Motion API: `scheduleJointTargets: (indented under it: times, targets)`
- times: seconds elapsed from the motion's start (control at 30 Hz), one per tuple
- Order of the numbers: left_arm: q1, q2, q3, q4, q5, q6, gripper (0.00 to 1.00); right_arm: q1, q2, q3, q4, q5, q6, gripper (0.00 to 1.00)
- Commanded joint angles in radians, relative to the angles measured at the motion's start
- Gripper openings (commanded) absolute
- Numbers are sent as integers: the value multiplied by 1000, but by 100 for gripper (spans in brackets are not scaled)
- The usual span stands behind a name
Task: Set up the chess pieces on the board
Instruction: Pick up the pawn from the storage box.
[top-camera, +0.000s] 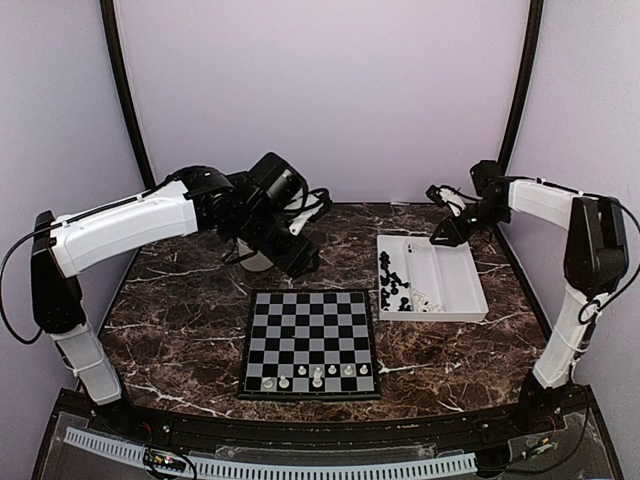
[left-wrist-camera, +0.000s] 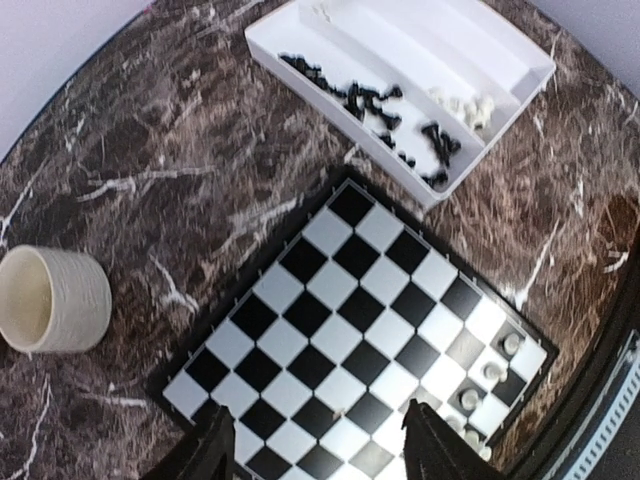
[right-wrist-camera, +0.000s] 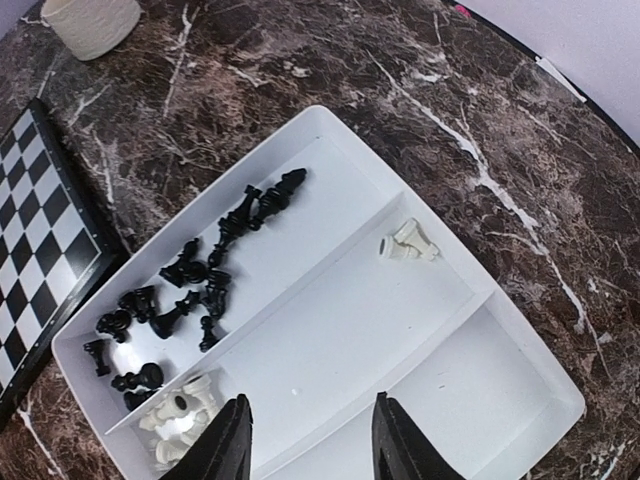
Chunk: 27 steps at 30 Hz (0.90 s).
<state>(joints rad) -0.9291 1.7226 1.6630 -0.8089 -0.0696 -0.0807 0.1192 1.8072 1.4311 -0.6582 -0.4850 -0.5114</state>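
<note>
my left arm (top-camera: 120, 225) and right arm (top-camera: 548, 203) wear white shells, black joints, black cables; left tool (left-wrist-camera: 312, 410), right tool (right-wrist-camera: 312, 402) black-fingered.

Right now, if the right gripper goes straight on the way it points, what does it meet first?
Most likely the white tray: the right gripper aims at bare floor of its middle compartment, beside the heap of white chess pieces. Depth is unclear.
</note>
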Motion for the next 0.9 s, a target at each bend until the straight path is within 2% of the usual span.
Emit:
scheduleJointTargets:
  times: [0.0,0.1,0.17,0.27,0.53,0.73,0.87]
  targets:
    - [14,39,35,228,27,2,60,42,93,89,-37,151,-1,40]
    - [15,41,0,316,62,-59,60,55,167,172,-60,181,11,38]
    - [15,42,-30,360,132,-91,60,59,210,226,-102,179,14,37]
    - [14,43,-73,395,172,-126,60,67,230,246,-170,149,-10,37]
    - [13,23,-117,391,139,-123,60,104,112,97,-294,121,-122,44]
    - [15,22,-109,401,133,-118,61,175,68,-14,-274,128,-60,45]
    - [14,22,-113,396,127,-119,61,258,65,-88,-229,237,10,45]
